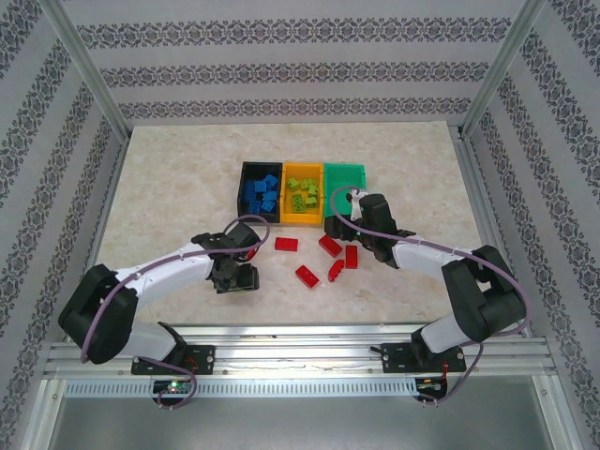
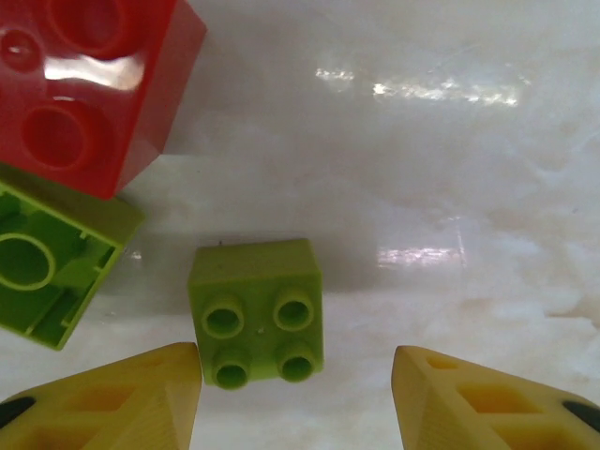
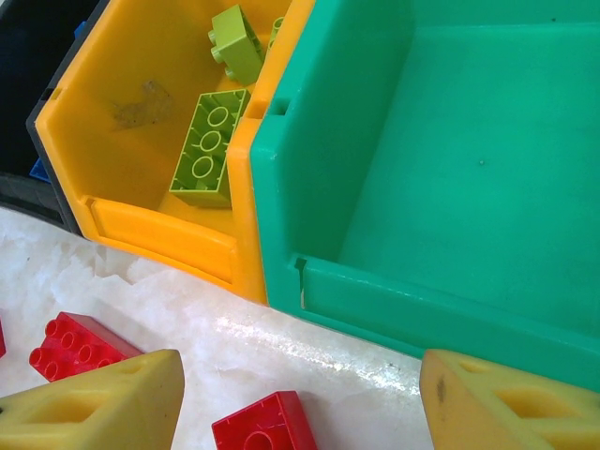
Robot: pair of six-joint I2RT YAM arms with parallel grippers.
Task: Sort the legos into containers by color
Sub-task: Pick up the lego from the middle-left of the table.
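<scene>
Right now the left hand (image 2: 295, 364) sits low over a small lime green four-stud plastic brick (image 2: 256, 311), and the right hand (image 3: 300, 370) hangs in front of the bins; both are part open with nothing gripped.
Left wrist view: the lime brick lies studs up on the pale marbled bench (image 2: 450, 141) between the yellow fingers (image 2: 122, 403), just beside the left one, with a clear gap to the other. A big red studded brick (image 2: 89, 84) and an upturned lime green brick (image 2: 52, 262) lie close by. At the back of the bench, side by side: a black plastic bin (image 1: 246, 187) with blue bricks (image 1: 262, 192), an orange-yellow plastic bin (image 1: 302, 220) with lime green bricks (image 3: 211, 145), and a green plastic bin (image 3: 450, 159). Loose red bricks (image 1: 329, 246) lie on the bench in front of the bins, two of them near the right hand's fingers (image 3: 103, 403).
</scene>
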